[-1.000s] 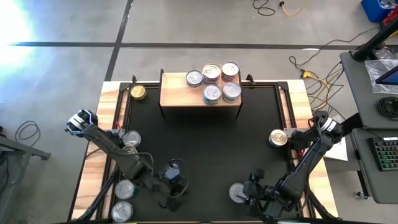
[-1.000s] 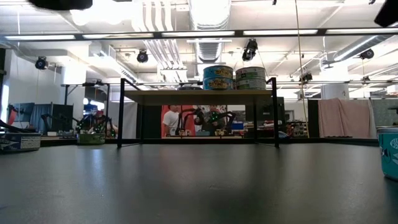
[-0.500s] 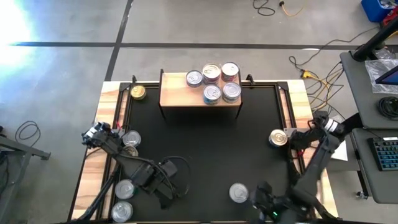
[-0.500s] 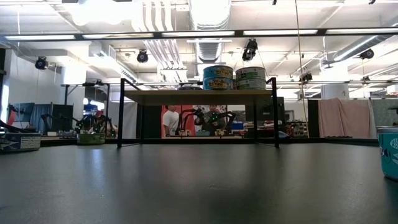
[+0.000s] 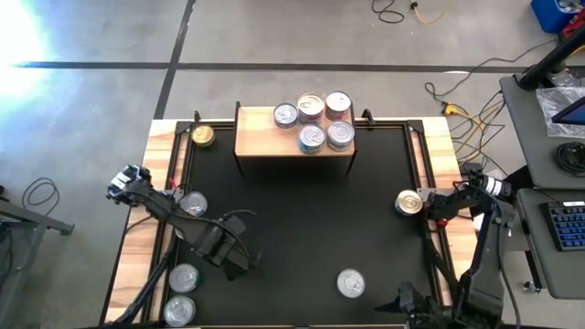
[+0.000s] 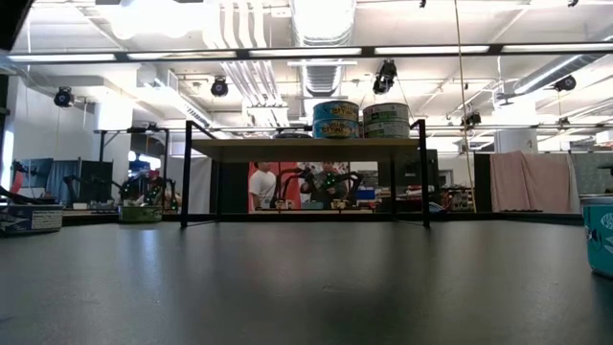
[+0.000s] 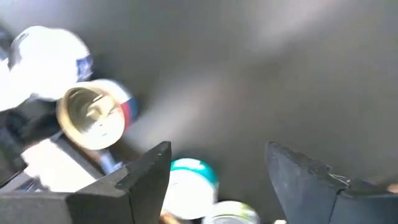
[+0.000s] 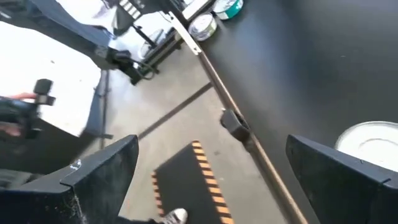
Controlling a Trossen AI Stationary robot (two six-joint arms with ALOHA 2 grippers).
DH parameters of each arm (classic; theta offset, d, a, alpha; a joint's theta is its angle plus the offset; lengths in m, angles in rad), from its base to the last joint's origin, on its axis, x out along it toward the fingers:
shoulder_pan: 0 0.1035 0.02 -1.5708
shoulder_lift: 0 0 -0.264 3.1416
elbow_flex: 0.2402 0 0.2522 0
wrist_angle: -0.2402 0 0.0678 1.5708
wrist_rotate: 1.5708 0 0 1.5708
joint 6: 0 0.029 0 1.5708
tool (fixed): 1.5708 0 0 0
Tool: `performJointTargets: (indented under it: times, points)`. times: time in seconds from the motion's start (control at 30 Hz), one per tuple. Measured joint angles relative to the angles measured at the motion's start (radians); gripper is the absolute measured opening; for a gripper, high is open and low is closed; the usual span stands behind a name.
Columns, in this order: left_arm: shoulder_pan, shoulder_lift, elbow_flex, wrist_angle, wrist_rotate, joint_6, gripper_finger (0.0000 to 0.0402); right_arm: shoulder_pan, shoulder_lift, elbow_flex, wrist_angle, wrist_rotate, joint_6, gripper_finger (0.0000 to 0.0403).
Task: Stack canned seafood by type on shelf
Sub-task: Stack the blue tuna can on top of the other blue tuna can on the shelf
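Note:
The shelf (image 5: 265, 143) stands at the table's far edge with several cans of seafood (image 5: 313, 137) on its right half; two stacks of them (image 6: 335, 119) show in the low view. Loose cans lie on the black mat: a gold one (image 5: 203, 136) far left, silver ones at the left (image 5: 193, 203) and near left (image 5: 183, 277), one near the middle front (image 5: 350, 283) and one at the right (image 5: 409, 202). My left gripper (image 7: 217, 183) hangs open over the mat's left part (image 5: 228, 258). My right gripper (image 8: 217, 186) is open at the near right edge (image 5: 411, 306), holding nothing.
The left wrist view looks down on a gold-lidded can (image 7: 93, 115), a white-lidded one (image 7: 46, 53) and a teal-sided one (image 7: 189, 180). The right wrist view shows the table's wooden edge (image 8: 249, 146) and floor beyond. The shelf's left half is bare wood. A can (image 6: 599, 235) stands at the low view's right.
My right gripper has drawn back from the silver can at the middle front toward the table's near right corner; the can stays on the mat. My left gripper has moved toward the table's left edge, closer to the cans there.

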Motion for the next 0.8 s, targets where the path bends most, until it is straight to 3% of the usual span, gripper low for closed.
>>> performJointTargets:
  times: [0.3,0.6,0.8]
  points:
    - [-0.013,-0.231,-0.27,0.001,0.02,0.003,0.0245,-0.068,0.0,-0.01,0.065,0.07,0.011,0.04]
    - [-0.01,-0.478,-0.616,0.069,0.045,-0.251,0.0244,-0.182,0.081,-0.004,0.228,0.081,-0.001,0.04]
    - [-0.01,-0.504,-0.704,0.059,-0.05,-0.259,0.0212,-0.223,0.174,-0.003,0.415,-0.025,0.004,0.04]
